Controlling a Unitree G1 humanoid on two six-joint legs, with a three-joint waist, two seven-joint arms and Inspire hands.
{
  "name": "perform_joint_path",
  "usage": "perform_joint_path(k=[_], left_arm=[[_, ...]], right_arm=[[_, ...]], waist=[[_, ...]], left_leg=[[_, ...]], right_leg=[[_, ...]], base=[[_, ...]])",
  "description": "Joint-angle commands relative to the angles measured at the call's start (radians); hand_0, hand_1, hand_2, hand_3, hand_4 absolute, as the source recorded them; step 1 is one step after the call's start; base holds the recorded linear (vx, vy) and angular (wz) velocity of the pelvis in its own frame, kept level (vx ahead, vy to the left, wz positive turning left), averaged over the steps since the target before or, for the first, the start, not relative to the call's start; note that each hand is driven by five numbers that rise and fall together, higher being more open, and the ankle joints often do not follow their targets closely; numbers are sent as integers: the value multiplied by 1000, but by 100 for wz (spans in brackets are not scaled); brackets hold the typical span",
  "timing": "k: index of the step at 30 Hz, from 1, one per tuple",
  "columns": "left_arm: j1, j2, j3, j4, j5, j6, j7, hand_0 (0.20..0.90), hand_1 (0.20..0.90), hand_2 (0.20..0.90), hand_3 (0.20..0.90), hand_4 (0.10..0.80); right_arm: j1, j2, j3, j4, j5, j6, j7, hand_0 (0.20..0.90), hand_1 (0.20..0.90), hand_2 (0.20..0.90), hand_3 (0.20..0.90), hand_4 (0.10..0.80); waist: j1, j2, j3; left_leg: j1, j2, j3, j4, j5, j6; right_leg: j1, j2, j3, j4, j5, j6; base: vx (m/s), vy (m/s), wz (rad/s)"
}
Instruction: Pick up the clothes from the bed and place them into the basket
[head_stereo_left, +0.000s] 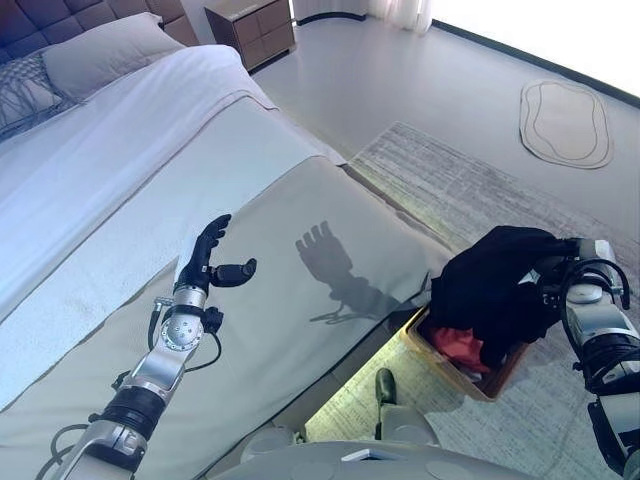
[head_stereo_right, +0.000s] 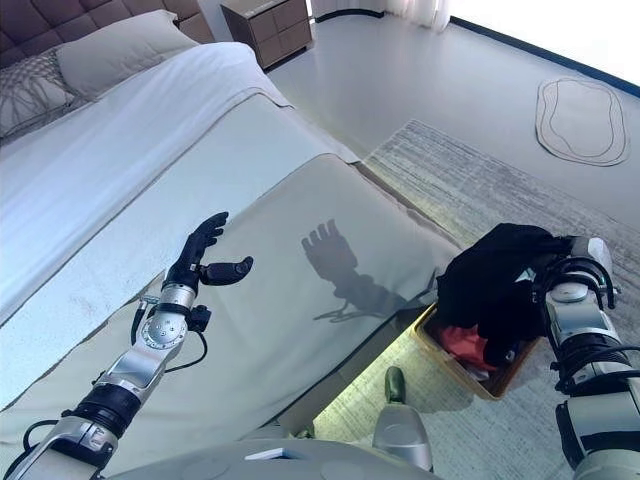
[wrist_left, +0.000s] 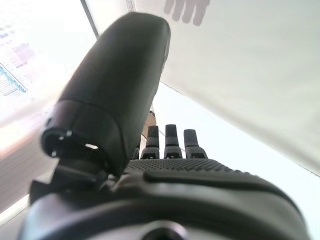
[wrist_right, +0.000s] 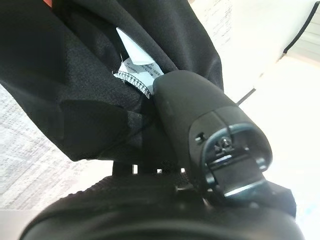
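Observation:
My right hand is shut on a black garment, with the thumb pressed into the cloth by its white label. The garment hangs bunched over a brown basket that stands on the floor beside the bed. Red cloth lies inside the basket under the garment. My left hand is open and empty, with its fingers straight, held well above the grey blanket on the bed. In the left wrist view the fingers point out straight over the bedding.
The bed has white sheets and pillows at its head. A wooden nightstand stands past the bed. A patterned grey rug lies under the basket, and a small oval mat lies on the floor farther off.

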Motion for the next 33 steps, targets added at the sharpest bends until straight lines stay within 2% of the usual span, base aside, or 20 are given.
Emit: perform_joint_path(k=[1,2,3,4,12,23,33], left_arm=[[-82,50,-3,-59,-3,-69,27,900,900,900,900,800],[-84,50,-4,-58,-3,-68,26,900,900,900,900,800],[-84,50,-5,-58,-4,-68,25,900,900,900,900,800],[-83,50,-5,-58,-4,-69,25,900,900,900,900,800],[-87,51,-17,-45,-20,-81,26,900,900,900,900,800],[-92,46,-20,-38,-19,-86,27,900,900,900,900,800],[-80,30,-23,-27,-9,-66,23,900,900,900,900,800]], right_arm=[[-138,-40,0,50,-58,-58,-11,300,300,300,200,100],[-138,-35,2,73,-56,-57,-7,331,331,331,236,136],[-139,-33,2,92,-57,-62,-8,542,542,542,483,383],[-138,-31,1,102,-55,-66,-9,900,900,900,900,800],[-163,-26,6,188,-67,-57,-14,900,900,900,900,800],[-164,-25,1,214,-69,-73,-15,900,900,900,900,800],[-163,-7,17,120,-78,-91,-6,900,900,900,900,800]], waist=[[11,-31,-21],[13,-28,-20],[14,-27,-19],[15,-26,-19],[27,-9,-14],[29,-6,-16],[31,-10,-32]], left_leg=[[-8,26,-38,6,-41,-36],[-7,27,-37,6,-41,-35],[-6,26,-38,6,-41,-35],[-5,26,-38,6,-41,-35],[-5,23,-49,6,-40,-35],[-2,24,-53,6,-38,-37],[4,24,-62,6,-39,-37]], right_leg=[[84,-33,-32,13,-75,11],[85,-34,-33,14,-75,11],[86,-35,-33,14,-76,10],[87,-35,-34,14,-76,10],[92,-40,-41,15,-81,9],[96,-41,-42,18,-85,6],[108,-39,-45,13,-87,3]], base=[[0,0,0],[0,0,0],[0,0,0],[0,0,0],[0,0,0],[0,0,0],[12,-2,1]])
